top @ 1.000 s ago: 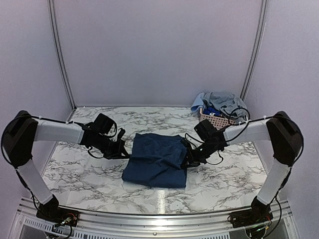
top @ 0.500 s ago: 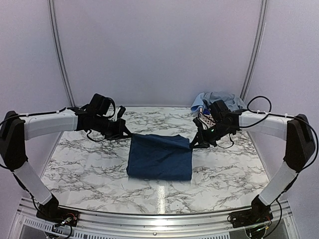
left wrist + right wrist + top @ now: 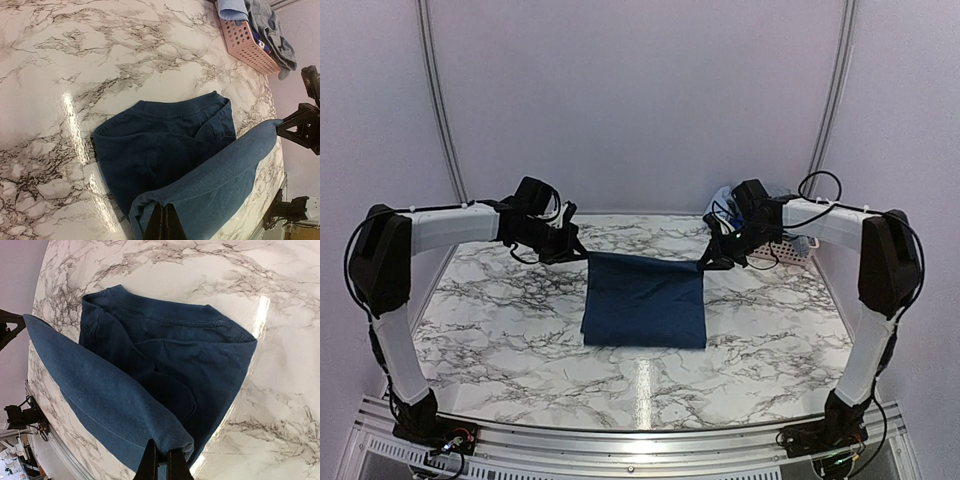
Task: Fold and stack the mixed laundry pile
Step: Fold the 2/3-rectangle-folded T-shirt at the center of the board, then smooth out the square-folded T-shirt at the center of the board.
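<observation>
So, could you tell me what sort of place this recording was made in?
Probably a robot lab booth, not a home: plain pale wall panels with metal corner rails enclose a marble-patterned table, and two robot arms are bolted at its near edge.

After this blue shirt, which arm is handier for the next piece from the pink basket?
Probably the right arm: its jaws grip the shirt right beside the basket; the left arm is across the table.
</observation>
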### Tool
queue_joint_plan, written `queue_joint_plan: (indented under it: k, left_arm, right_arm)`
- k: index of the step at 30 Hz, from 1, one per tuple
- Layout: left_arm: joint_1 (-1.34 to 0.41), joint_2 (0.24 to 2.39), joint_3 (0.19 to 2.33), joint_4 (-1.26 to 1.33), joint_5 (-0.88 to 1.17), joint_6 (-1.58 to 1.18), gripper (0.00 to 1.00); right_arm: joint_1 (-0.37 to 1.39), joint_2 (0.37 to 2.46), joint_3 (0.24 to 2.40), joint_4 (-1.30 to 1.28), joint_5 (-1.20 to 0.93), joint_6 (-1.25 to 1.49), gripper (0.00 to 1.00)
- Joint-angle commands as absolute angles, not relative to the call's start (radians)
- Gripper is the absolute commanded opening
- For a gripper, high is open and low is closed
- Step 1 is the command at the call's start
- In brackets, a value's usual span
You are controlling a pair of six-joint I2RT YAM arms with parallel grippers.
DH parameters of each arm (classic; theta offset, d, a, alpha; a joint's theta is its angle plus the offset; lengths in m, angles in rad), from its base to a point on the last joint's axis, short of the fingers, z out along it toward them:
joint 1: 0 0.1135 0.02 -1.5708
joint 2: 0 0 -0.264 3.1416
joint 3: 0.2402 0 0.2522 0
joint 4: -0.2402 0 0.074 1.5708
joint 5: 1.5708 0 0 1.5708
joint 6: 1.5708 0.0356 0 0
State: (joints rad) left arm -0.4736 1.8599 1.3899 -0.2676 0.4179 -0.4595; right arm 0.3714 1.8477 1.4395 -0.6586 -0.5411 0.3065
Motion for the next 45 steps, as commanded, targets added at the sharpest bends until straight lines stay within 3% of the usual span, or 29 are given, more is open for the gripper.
queue_joint_plan:
  k: [1, 12, 14, 16, 18, 21, 23, 25, 29, 34, 39, 45]
  left_arm:
    - [-0.459, 1.939, 1.450, -0.296, 0.414, -0.439, 0.00]
    - [-0.444, 2.076, 1.503, -0.255, 0.383, -0.447, 0.00]
    - [-0.442, 2.102, 1.522, -0.251, 0.385, -0.449, 0.00]
    - [-0.441, 2.131, 1.550, -0.250, 0.386, -0.452, 0.00]
    - [-0.429, 2.135, 1.564, -0.250, 0.369, -0.465, 0.17]
    - [-0.397, 2.080, 1.532, -0.216, 0.353, -0.505, 0.43]
    - [-0.388, 2.015, 1.489, -0.204, 0.326, -0.493, 0.64]
    - [-0.392, 1.960, 1.442, -0.195, 0.338, -0.471, 0.70]
    - [-0.429, 1.912, 1.371, -0.162, 0.434, -0.432, 0.69]
    - [-0.484, 1.967, 1.359, -0.079, 0.539, -0.446, 0.57]
    - [-0.492, 2.102, 1.398, 0.091, 0.596, -0.554, 0.47]
    - [-0.461, 2.231, 1.487, 0.128, 0.561, -0.627, 0.45]
  right_arm:
    - [0.326, 1.939, 1.528, -0.668, -0.557, 0.271, 0.00]
    - [0.296, 2.071, 1.606, -0.605, -0.560, 0.284, 0.00]
    - [0.284, 2.076, 1.607, -0.588, -0.569, 0.297, 0.03]
    - [0.275, 2.076, 1.611, -0.576, -0.573, 0.306, 0.15]
    - [0.260, 2.058, 1.615, -0.563, -0.572, 0.318, 0.34]
    - [0.236, 1.994, 1.601, -0.557, -0.540, 0.317, 0.45]
    - [0.231, 1.937, 1.575, -0.556, -0.532, 0.285, 0.47]
    - [0.242, 1.889, 1.523, -0.536, -0.571, 0.268, 0.45]
    - [0.316, 1.863, 1.444, -0.503, -0.646, 0.231, 0.41]
    - [0.389, 1.959, 1.452, -0.433, -0.710, 0.240, 0.30]
    - [0.379, 2.095, 1.554, -0.381, -0.725, 0.237, 0.24]
    - [0.307, 2.227, 1.644, -0.334, -0.700, 0.243, 0.21]
